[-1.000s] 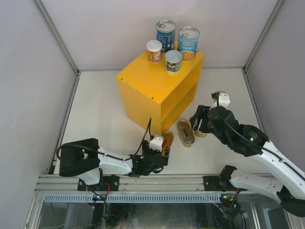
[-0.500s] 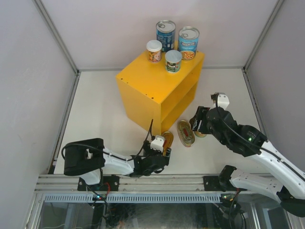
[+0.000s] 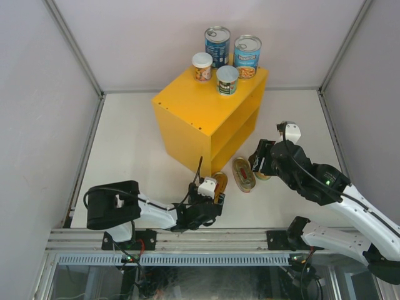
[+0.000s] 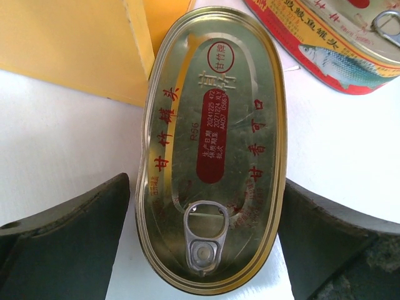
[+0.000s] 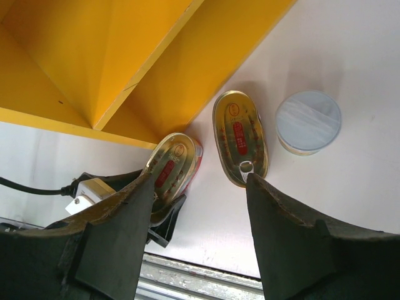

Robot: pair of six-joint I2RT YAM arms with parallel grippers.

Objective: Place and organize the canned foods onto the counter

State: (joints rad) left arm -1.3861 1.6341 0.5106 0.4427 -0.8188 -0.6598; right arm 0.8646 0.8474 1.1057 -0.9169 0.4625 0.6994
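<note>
Oval tin (image 4: 212, 150) between open left jaws, barely shifted

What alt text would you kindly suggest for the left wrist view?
A gold oval tin with a pull tab fills the frame, lying between the left claw's dark fingers. Behind lie a yellow cabinet and a second tin.

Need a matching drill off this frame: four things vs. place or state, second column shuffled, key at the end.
1 tall blue cans
2 left oval tin
3 right oval tin
4 right gripper

A open, above the table
B lying flat on the table
C between the fingers of the left gripper
D upright at the far end of the cabinet top

Pairs: 1-D, 2-C, 3-B, 4-A
</note>
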